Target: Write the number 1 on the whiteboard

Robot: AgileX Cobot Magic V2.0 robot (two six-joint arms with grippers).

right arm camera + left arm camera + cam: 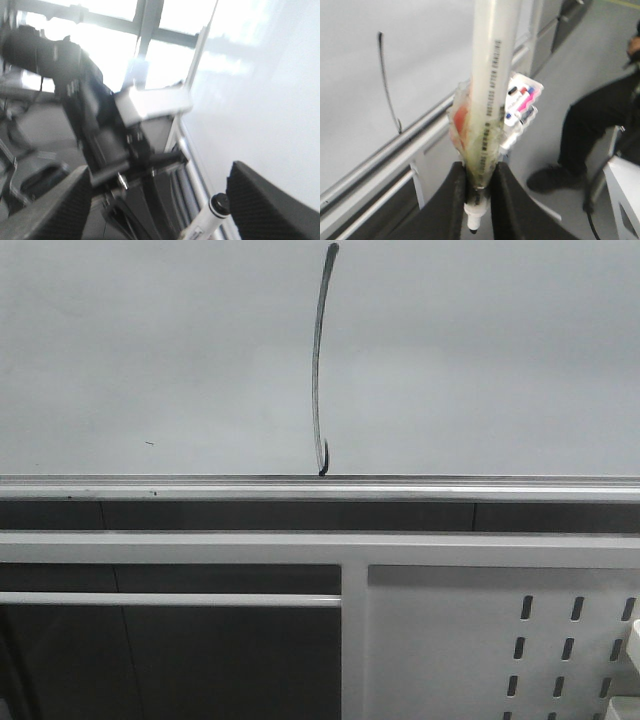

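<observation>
The whiteboard (480,360) fills the upper front view above its silver rail (500,487). The number 1 (316,370) is a long thin dark stroke, slightly curved, with a small hook at its lower end just above the rail. It also shows in the left wrist view (386,85). My left gripper (479,172) is shut on a white marker (492,75) wrapped in tape, off the whiteboard (350,100). My right gripper (160,172) is open, beside the whiteboard (265,100). A capped white marker (207,217) lies close to its right finger. Neither gripper shows in the front view.
A grey metal panel with slotted holes (450,640) and white frame bars (170,598) lie below the rail. A box of coloured markers (522,100) hangs by the frame. A seated person in black (600,125) is nearby. Dark equipment (85,110) stands beside the right arm.
</observation>
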